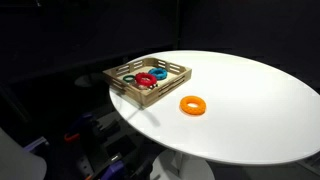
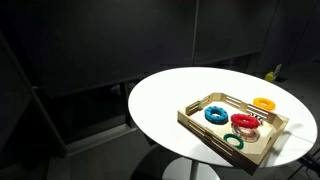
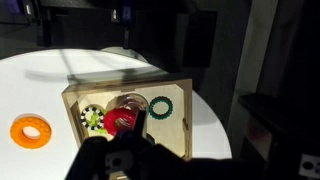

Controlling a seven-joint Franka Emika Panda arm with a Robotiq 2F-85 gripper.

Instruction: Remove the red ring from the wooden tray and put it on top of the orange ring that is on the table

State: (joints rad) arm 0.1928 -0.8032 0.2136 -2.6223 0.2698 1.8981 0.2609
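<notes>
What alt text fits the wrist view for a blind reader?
A red ring lies in a wooden tray on a white table, beside a green ring. An orange ring lies on the table outside it. The gripper shows dark at the bottom.

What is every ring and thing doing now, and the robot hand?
wooden tray: on the table, holding several rings.
red ring: flat in the tray, untouched.
blue ring: flat in the tray.
green ring: flat in the tray.
orange ring: flat on the table, nothing on it.
gripper: above the tray; open or shut, cannot tell.
</notes>
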